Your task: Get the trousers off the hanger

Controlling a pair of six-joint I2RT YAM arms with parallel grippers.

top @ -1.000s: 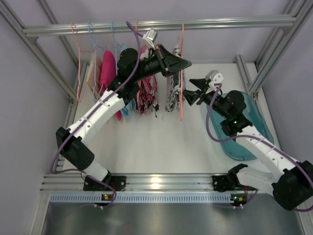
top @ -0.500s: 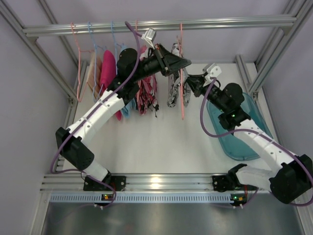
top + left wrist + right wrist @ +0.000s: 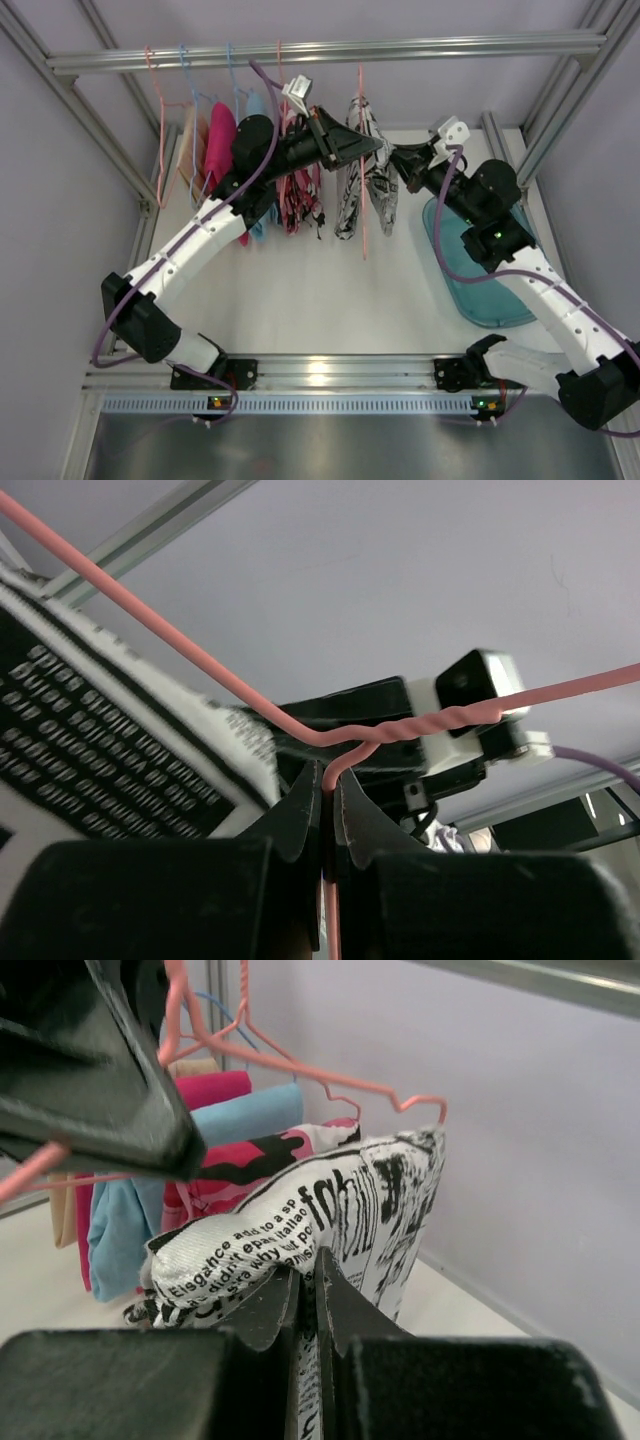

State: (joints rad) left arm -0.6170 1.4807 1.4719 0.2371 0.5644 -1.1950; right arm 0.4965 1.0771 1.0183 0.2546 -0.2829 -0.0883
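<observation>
Since the right gripper [image 3: 308, 1282] has just clamped the trousers [image 3: 350, 195] at upper centre, pulling can start; left gripper [image 3: 328, 785] pinches the hanger [image 3: 425, 722].

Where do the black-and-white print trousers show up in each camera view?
Top external: the print trousers hang upper centre.
Left wrist: printed cloth at left, behind the pink hanger.
Right wrist: centre, pinched by the right pincer.
Shared landmark: the pink hanger, in all three.
</observation>
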